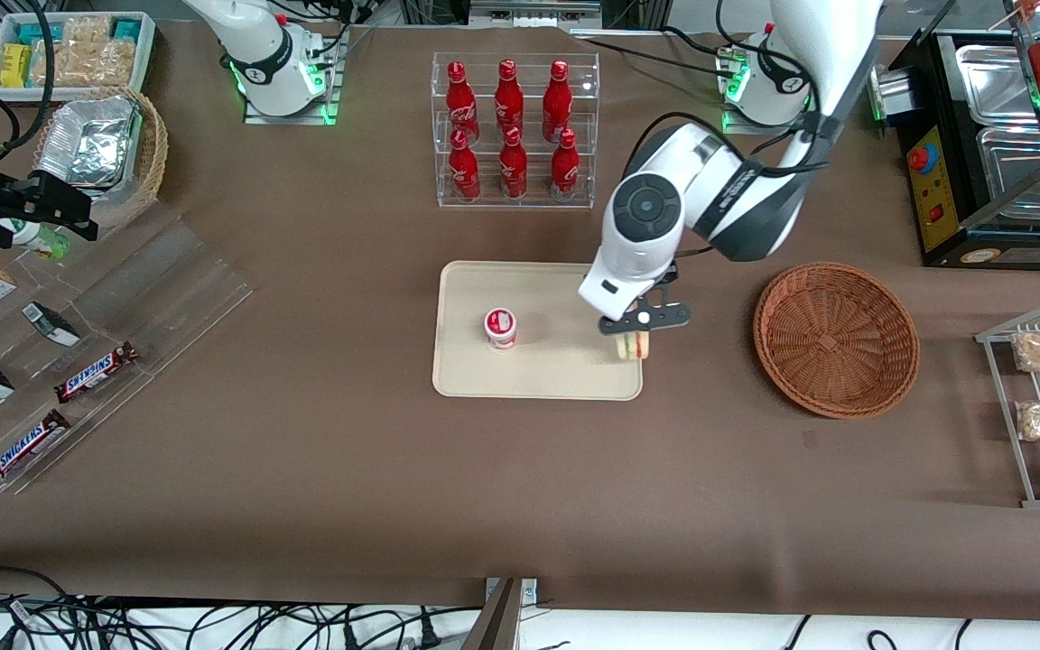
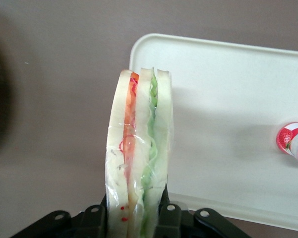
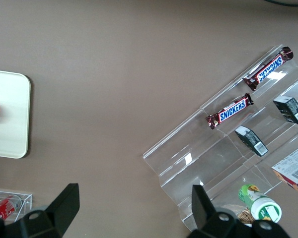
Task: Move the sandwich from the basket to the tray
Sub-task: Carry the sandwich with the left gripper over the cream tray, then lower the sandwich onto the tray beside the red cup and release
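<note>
You had the carry nearly finished at this moment: the gripper (image 1: 636,336) was clamped on the sandwich (image 1: 633,345), its two fingers (image 2: 98,218) pinching the wrapped wedge across its bread faces, and it hung over the tray (image 1: 466,361) at the edge that lies toward the working arm's end of the table. From the wrist camera the sandwich (image 2: 138,153) stood on edge between the pads, its red and green filling layers showing through the clear wrap, and it straddled the tray (image 2: 228,99) rim, part over the beige surface and part over the brown tablecloth. The reddish-brown wicker basket (image 1: 836,338) sat empty, well apart from the tray toward the working arm's end. A small red-and-white cup (image 1: 501,328) stood upright on the tray, well clear of the sandwich. I judge that you were in the placing step, and the next move called for shifting the wedge a little farther inward over the tray, lowering it until it rested on the flat surface, then opening the fingers. Whether the sandwich already touched the rim I could not tell.
</note>
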You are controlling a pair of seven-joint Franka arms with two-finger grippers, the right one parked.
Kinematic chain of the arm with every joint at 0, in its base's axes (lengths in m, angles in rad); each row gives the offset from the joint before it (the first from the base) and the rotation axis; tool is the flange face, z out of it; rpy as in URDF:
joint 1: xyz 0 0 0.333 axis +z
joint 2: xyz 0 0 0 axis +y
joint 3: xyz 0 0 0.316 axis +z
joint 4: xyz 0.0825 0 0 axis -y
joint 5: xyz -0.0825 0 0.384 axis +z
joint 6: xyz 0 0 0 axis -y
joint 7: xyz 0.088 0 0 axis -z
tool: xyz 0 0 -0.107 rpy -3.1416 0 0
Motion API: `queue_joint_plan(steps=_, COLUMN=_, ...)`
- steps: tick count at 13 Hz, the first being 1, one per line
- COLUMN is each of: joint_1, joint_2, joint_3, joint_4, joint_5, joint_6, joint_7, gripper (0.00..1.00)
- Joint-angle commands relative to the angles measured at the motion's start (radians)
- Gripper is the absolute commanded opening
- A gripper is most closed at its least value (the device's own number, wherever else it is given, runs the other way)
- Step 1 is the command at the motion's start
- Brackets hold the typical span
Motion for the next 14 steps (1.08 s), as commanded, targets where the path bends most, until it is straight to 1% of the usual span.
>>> queue_joint_plan(steps=1, joint_1=-0.041, joint_2=0.038, joint_3=0.004, joint_4=0.024, joint_5=0.071, joint_6=0.002, joint_7=-0.057, gripper=0.35)
queue_joint_plan(steps=2, joint_1=-0.059, joint_2=0.054, joint_3=0.004, joint_4=0.024, joint_5=0.097, joint_6=0.010, joint_7=-0.092, gripper=0.35)
queue_joint_plan(steps=4, joint_1=-0.080, joint_2=0.088, joint_3=0.006, joint_4=0.021, joint_5=0.122, joint_6=0.079, joint_7=-0.155, gripper=0.35)
queue_joint_plan(steps=5, joint_1=-0.094, joint_2=0.098, joint_3=0.006, joint_4=0.021, joint_5=0.142, joint_6=0.082, joint_7=-0.175, gripper=0.35)
queue_joint_plan(steps=6, joint_1=-0.096, joint_2=0.104, joint_3=0.004, joint_4=0.021, joint_5=0.156, joint_6=0.083, joint_7=-0.184, gripper=0.35)
queue_joint_plan(steps=9, joint_1=-0.107, joint_2=0.136, joint_3=0.007, joint_4=0.021, joint_5=0.165, joint_6=0.146, joint_7=-0.207, gripper=0.35)
queue_joint_plan(steps=11, joint_1=-0.111, joint_2=0.147, joint_3=0.007, joint_4=0.023, joint_5=0.214, joint_6=0.159, joint_7=-0.247, gripper=0.35)
queue_joint_plan(steps=14, joint_1=-0.111, joint_2=0.170, joint_3=0.007, joint_4=0.030, joint_5=0.232, joint_6=0.169, joint_7=-0.256, gripper=0.35)
